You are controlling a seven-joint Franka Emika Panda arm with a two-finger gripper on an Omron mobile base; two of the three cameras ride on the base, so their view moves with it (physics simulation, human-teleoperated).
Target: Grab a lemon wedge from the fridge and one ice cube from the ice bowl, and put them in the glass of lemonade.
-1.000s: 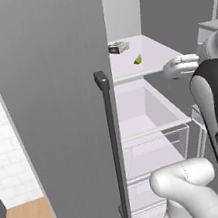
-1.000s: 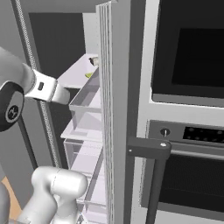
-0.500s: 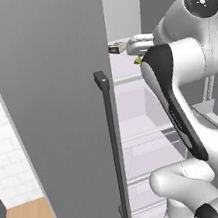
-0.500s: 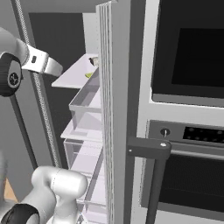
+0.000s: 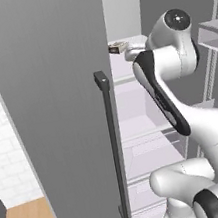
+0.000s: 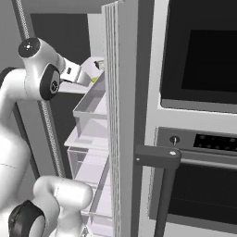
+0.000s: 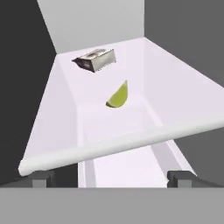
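Note:
The lemon wedge (image 7: 118, 97), small and yellow-green, lies on a white shelf (image 7: 170, 83) inside the fridge (image 5: 52, 90). From the right base view the lemon wedge (image 6: 94, 79) shows just past my hand, by the edge-on fridge door (image 6: 118, 115). My gripper (image 7: 111, 179) is open and empty. It points along the shelf at the wedge, short of the shelf's rounded front lip (image 7: 118, 144). In the left base view my arm (image 5: 167, 65) reaches into the upper shelf and covers the wedge.
A tan boxy item (image 7: 95, 60) lies behind the wedge at the back of the shelf and also peeks past the left door (image 5: 117, 47). That door's dark bar handle (image 5: 114, 145) stands close to my arm. Door bins (image 6: 92, 106) and a black wall oven (image 6: 199, 55) are to the right.
My arm has swung up and to the left, into the fridge's upper shelf, bringing the hand in front of the lemon wedge. The gripper has stayed open.

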